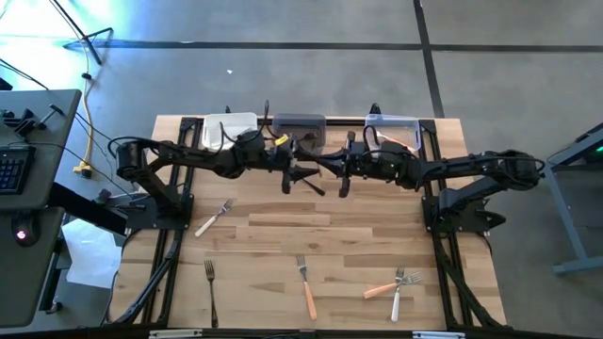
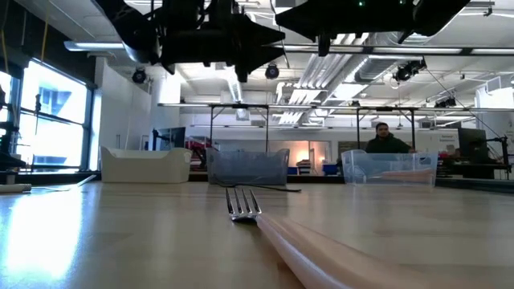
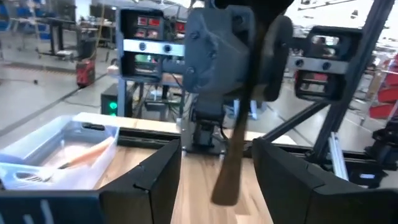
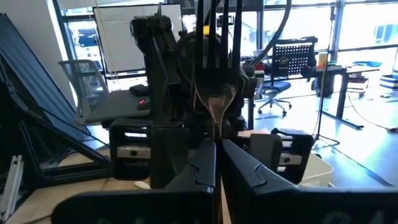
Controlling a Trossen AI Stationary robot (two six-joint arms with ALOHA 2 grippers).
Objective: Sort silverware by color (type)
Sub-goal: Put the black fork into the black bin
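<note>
My right gripper (image 1: 342, 175) (image 4: 216, 144) is above the table's far middle, in front of the bins, and is shut on a black fork (image 4: 214, 56). My left gripper (image 1: 303, 179) (image 3: 216, 144) faces it from the left, open. Its fingers stand on either side of the fork's dark handle (image 3: 227, 168) without touching it. On the table lie a white-handled fork (image 1: 215, 218), a black fork (image 1: 211, 292), an orange-handled fork (image 1: 306, 287) (image 2: 242, 205), and an orange-handled fork (image 1: 381, 289) crossing a white-handled one (image 1: 397, 299). My right gripper pinches the black fork between its two fingers at the neck (image 4: 216, 127), just below the tines. The fingers come level from the table's right and lie across the fork. The fork is lifted clear, tines up, with its handle (image 3: 225, 180) hanging down at a slant.
Three bins stand along the far edge: a white one (image 1: 229, 130), a grey one (image 1: 300, 125), and a clear one (image 1: 394, 126) (image 3: 37, 149) that holds an orange-handled fork (image 3: 84, 155). A person (image 2: 387, 138) is in the room beyond the table.
</note>
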